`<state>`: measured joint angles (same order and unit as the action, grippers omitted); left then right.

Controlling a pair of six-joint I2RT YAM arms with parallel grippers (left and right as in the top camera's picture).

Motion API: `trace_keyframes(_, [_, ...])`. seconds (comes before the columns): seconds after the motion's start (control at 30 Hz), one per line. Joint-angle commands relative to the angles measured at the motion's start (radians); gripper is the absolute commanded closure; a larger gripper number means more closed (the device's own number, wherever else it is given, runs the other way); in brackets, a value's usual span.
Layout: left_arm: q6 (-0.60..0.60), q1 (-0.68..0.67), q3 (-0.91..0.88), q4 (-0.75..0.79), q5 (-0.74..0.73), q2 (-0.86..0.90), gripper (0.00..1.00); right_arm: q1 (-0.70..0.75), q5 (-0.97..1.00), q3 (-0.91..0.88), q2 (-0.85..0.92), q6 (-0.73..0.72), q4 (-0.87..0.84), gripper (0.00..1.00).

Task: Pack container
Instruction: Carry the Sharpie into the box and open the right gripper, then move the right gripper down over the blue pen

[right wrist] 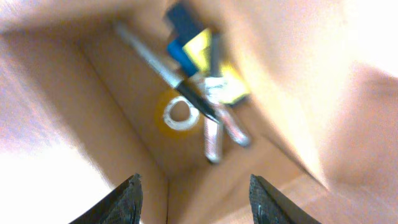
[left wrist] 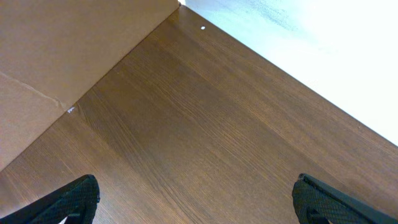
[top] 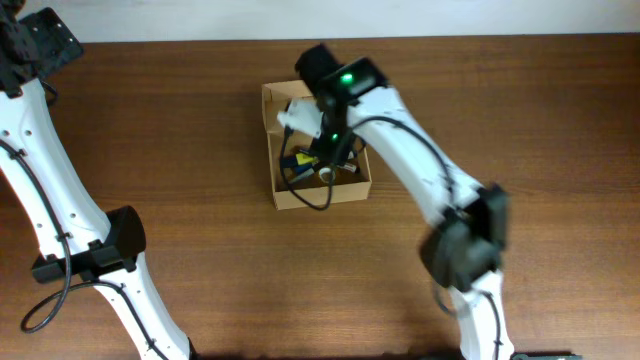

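The container [top: 352, 190] is a small tan cardboard box standing open at the table's upper middle. Inside it lie a blue and yellow item [right wrist: 198, 48], a yellow tape roll [right wrist: 177, 115], a dark marker [right wrist: 163, 70] and a silver pen-like thing [right wrist: 214, 140]. My right gripper [right wrist: 196, 200] is open and empty, hovering just over the box mouth; in the overhead view the right arm's wrist [top: 335, 95] covers the box's upper part. My left gripper [left wrist: 198, 200] is open and empty above bare wood at the far left.
A brown cardboard sheet [left wrist: 56, 56] fills the upper left of the left wrist view. A black cable [top: 310, 198] loops over the box's front wall. The table's back edge [top: 150, 42] runs along the top.
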<state>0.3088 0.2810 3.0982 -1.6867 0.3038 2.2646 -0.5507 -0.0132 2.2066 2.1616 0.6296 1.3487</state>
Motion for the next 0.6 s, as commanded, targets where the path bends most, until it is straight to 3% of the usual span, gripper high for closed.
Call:
trace_keyframes(0.0, [-0.011,0.003,-0.003,0.0,0.006,-0.008,0.0,0.01,0.044,0.016,-0.281,-0.119,-0.01,0.45])
trace_keyframes(0.2, [-0.011,0.003,-0.003,0.0,0.007,-0.008,0.0,0.191,0.051,0.015,-0.487,-0.274,0.045,0.44])
trace_keyframes(0.37, [-0.011,0.003,-0.003,0.0,0.006,-0.008,0.0,0.402,0.048,-0.023,-0.442,-0.431,0.2,0.46])
trace_keyframes(0.57, [-0.011,0.003,-0.003,0.0,0.007,-0.008,0.0,0.572,-0.014,-0.267,-0.346,-0.455,0.103,0.47])
